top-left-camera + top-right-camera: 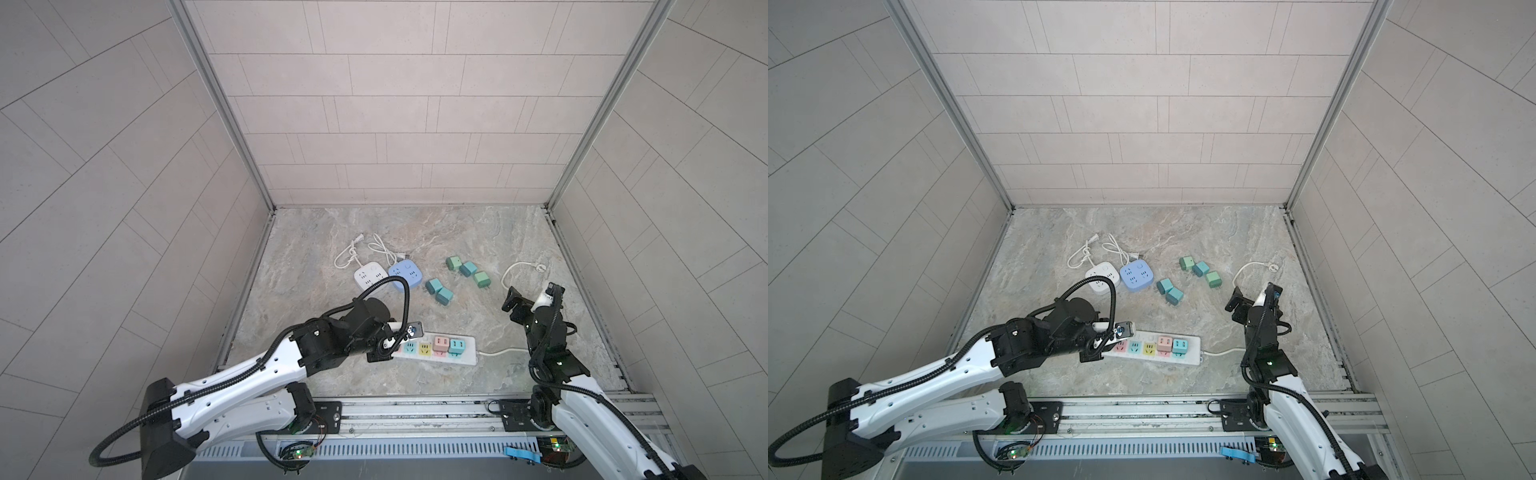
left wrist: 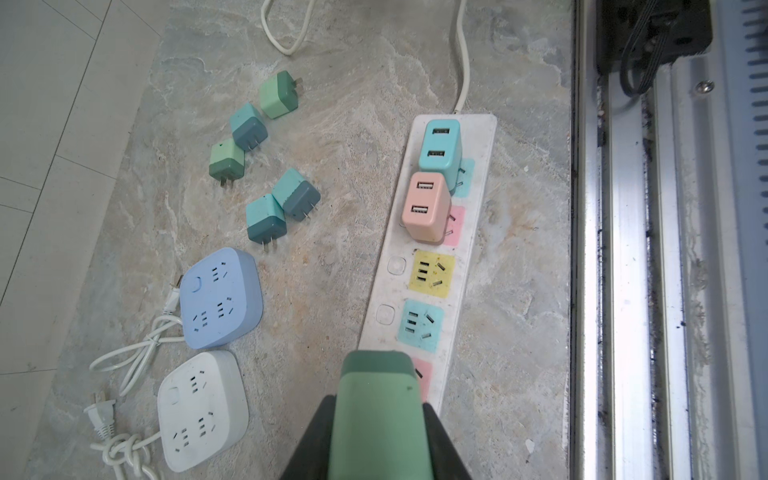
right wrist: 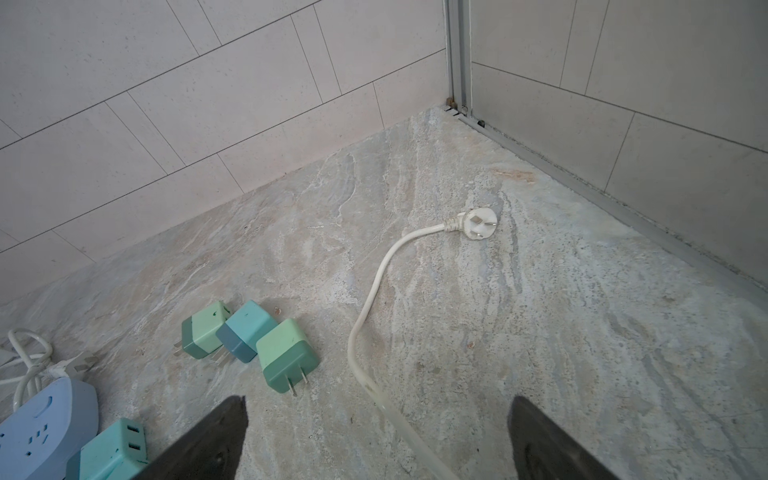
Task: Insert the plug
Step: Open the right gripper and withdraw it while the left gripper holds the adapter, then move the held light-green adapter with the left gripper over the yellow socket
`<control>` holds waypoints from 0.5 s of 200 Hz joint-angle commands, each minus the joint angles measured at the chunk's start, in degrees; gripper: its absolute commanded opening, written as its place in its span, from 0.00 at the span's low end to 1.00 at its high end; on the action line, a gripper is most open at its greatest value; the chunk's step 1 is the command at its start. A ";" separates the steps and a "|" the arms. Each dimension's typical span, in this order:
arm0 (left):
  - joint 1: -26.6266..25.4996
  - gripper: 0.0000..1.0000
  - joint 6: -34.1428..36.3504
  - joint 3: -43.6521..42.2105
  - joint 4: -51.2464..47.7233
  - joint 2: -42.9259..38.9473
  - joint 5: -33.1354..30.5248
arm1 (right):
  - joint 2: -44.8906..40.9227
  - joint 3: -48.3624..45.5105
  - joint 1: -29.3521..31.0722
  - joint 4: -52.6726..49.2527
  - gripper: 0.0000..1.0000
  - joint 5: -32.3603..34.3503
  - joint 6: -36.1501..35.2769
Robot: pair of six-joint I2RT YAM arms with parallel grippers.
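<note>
Plug (image 2: pixel 376 380), the green two-tone one, sits pinched in your L gripper (image 2: pixel 377 409), black fingers (image 2: pixel 309 440) pressed on both its sides, dark-green end pointing down at the power strip (image 2: pixel 478 174). It's over the strip's left end, covering part of the pink socket (image 2: pixel 424 376) there. Prongs are hidden, so can't tell if they're in or just above. Strip lies left-to-right across the near part of the floor (image 1: pixel 415 232) in both top views. Going right along it from your plug: cyan socket (image 2: pixel 419 326) and yellow socket (image 2: pixel 431 274), both bare, then pink charger (image 2: pixel 426 208) and cyan charger (image 2: pixel 439 145) plugged in side by side. R gripper (image 3: pixel 378 405) hangs above the floor on the right, well apart from the strip, jaws spread wide w/ nothing gripped; the strip's white cord (image 3: pixel 374 291) runs below. Cord ends in a white wall plug (image 3: pixel 480 222) lying far right. Loose plugs lie farther back, mid-floor: a pair (image 1: pixel 444 296) and a trio (image 1: pixel 468 269). Blue hub (image 1: pixel 405 274) and white hub (image 1: pixel 368 279) sit side by side left of those, thin cords (image 1: pixel 347 257) looped behind.
</note>
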 commanded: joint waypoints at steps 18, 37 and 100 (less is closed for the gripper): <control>-3.39 0.00 2.03 1.96 -4.73 4.30 -4.94 | 1.81 1.27 -0.10 0.11 1.00 0.23 0.83; -3.78 0.00 2.83 2.47 -4.74 5.55 -3.58 | 2.29 1.54 -0.03 -0.14 1.00 0.17 0.86; -3.95 0.00 7.01 5.80 -3.20 16.44 1.38 | 2.46 1.74 0.01 -0.66 1.00 -0.01 0.88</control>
